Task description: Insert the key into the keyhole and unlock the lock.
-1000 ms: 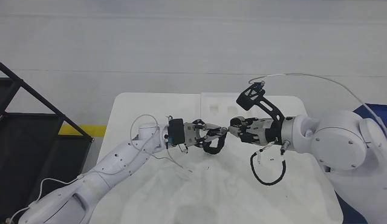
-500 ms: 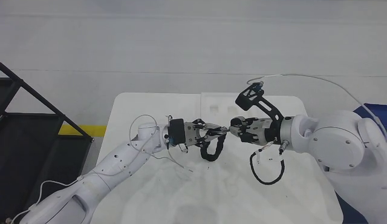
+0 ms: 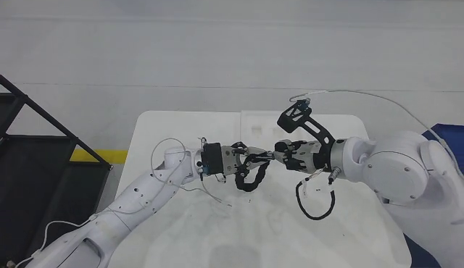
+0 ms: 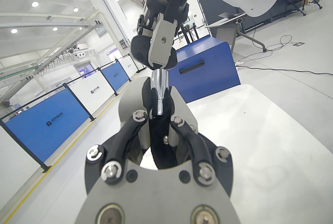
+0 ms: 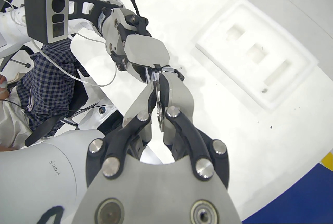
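Note:
Above the white table the two grippers meet tip to tip. My left gripper is shut on the lock, a chrome cylinder with a black cable loop hanging below it. My right gripper is shut on a flat silver key held on edge between its fingers. The key's tip points into the end of the lock cylinder; the blade is hidden by the fingers. In the left wrist view the right gripper touches the cylinder's free end.
A white foam tray with several rectangular recesses lies on the table's far side, behind the grippers. A black cable loops under the right wrist. A dark rack stands left of the table.
Both grippers have drifted slightly left while staying joined. The lock's black cable loop hangs a little lower and farther left than before.

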### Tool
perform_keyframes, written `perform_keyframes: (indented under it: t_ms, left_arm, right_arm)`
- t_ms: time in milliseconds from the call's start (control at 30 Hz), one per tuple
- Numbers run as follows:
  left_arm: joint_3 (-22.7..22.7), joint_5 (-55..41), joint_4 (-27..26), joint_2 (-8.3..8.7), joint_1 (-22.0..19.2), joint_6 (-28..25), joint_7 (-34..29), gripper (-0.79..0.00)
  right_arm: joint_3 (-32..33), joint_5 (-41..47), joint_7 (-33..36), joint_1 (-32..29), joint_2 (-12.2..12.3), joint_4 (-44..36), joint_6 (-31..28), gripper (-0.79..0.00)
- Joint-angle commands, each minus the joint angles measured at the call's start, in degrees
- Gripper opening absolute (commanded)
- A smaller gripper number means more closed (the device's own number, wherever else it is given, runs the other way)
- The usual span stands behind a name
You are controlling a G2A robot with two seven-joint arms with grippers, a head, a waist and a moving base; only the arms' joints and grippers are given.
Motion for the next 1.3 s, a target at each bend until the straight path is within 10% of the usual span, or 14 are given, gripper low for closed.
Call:
perform_keyframes:
  t_ms: [0,133,167,200,233,500,967,1267]
  left_arm:
    - [-0.2,0.1,-0.3,-0.02,0.2,-0.2,-0.2,-0.785]
    - [-0.3,0.2,-0.4,-0.19,0.5,-0.7,-0.1,-0.785]
    - [-0.3,0.2,-0.4,-0.25,0.5,-0.9,0.0,-0.785]
    - [-0.4,0.0,-0.2,-0.33,0.6,-1.1,0.3,-0.785]
    - [-0.4,-0.2,0.0,-0.4,0.6,-1.3,0.5,-0.785]
    - [0.3,-2.7,2.9,-1.43,0.4,-3.4,2.4,-0.785]
    - [0.6,-13.6,5.8,-2.95,-1.6,-19.0,-4.2,-0.785]
    - [-0.6,-20.3,6.8,-3.06,-3.1,-26.4,-12.8,-0.785]
  right_arm:
    - [-0.2,0.1,-0.1,0.2,-0.1,0.2,0.1,-0.785]
    - [-0.5,0.5,-0.6,0.4,-0.1,0.6,0.3,-0.785]
    - [-0.5,0.7,-0.8,0.4,-0.2,0.7,0.2,-0.539]
    - [-0.4,0.8,-1.1,0.3,-0.2,0.8,0.3,-0.089]
    - [-0.2,0.9,-1.4,0.3,-0.2,0.9,0.2,0.0]
    - [1.9,3.4,-4.8,-0.5,0.0,0.8,-3.5,0.0]
    - [6.7,-3.1,-2.5,-2.3,2.1,-1.1,-34.6,0.0]
    - [7.2,-3.1,-5.8,-5.4,2.8,1.0,-42.1,0.0]
